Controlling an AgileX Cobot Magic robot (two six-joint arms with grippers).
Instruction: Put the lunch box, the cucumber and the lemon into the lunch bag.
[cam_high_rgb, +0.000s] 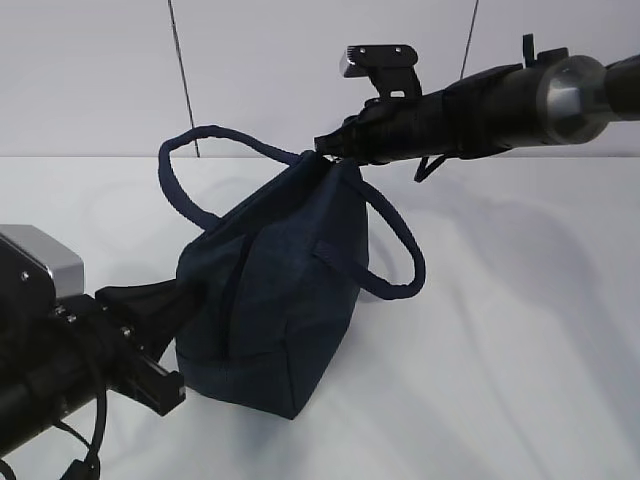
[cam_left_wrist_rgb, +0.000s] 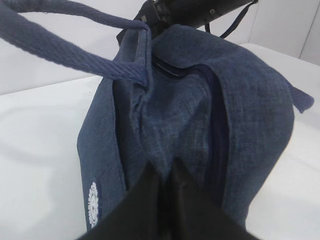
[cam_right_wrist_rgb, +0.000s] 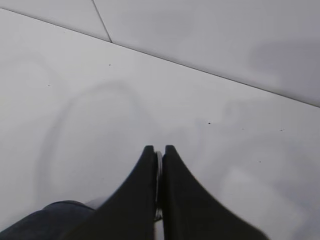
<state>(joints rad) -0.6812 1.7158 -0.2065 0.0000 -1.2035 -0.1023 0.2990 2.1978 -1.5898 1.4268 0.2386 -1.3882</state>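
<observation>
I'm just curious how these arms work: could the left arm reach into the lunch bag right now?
Probably not. The lunch bag looks zipped shut along its top, and the left gripper is pinching the bag's fabric at one end, while the right gripper grips a metal ring at the other.

Both arms matte black. Right arm (cam_high_rgb: 480, 105): round black tube w/ bright silver joint collar near wrist, black camera bracket on top, thin black cable loop underneath. Left arm (cam_high_rgb: 60, 370): silver-grey box housing, small screws, black cables hanging below. Claw fingers (cam_right_wrist_rgb: 150, 200) black, tapered, smooth.
</observation>
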